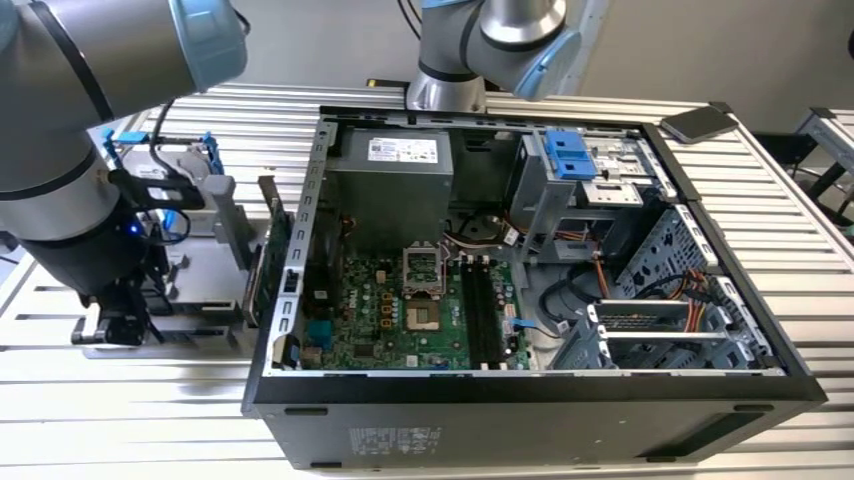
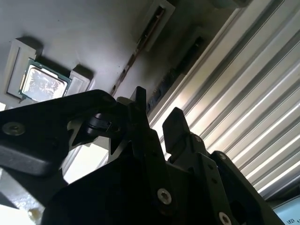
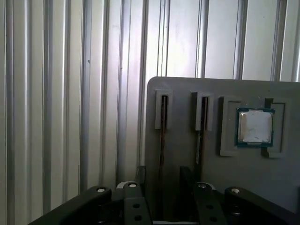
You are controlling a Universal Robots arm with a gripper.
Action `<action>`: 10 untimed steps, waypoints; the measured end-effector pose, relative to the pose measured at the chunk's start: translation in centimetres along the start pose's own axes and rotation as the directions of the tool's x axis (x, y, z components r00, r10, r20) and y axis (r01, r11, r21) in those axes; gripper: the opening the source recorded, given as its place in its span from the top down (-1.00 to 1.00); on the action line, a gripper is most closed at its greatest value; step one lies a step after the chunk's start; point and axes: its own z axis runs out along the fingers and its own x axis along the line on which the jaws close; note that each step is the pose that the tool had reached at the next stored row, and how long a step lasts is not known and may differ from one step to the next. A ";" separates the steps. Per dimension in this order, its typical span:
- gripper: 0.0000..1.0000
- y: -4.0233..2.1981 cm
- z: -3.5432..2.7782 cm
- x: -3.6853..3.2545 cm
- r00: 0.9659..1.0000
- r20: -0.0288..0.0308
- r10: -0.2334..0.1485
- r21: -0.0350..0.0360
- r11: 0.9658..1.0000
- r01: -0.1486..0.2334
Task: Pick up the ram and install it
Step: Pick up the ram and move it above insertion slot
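2 memory sticks are seen edge-on in the slots of 1 grey holder [image 3: 183,89] on the worktop [image 3: 70,93], beside 1 processor chip [image 3: 254,126]: the ram [image 3: 161,136] and a second stick [image 3: 200,138]. The 1 pincer [image 3: 163,173] is spread, empty, lined over the ram. Pick-up is judged in hand; squared closing on the thin board is called for.

a ribbed metal table [image 1: 120,420] spans the scene, its long slats catching bright glare from above. past the table's far edge lies dull grey floor [image 1: 761,60]. off the table's side, at the exterior view's right, stands a second slatted bench [image 1: 830,135], across a dark gap.
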 end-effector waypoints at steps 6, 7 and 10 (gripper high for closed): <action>-1.00 0.02 0.88 -0.01 0.999 0.000 0.045 -0.001 0.999 -0.045; -1.00 0.01 1.00 -0.02 0.999 0.000 0.048 -0.001 0.999 -0.048; -1.00 0.02 1.26 -0.02 0.999 0.000 0.049 -0.001 0.999 -0.049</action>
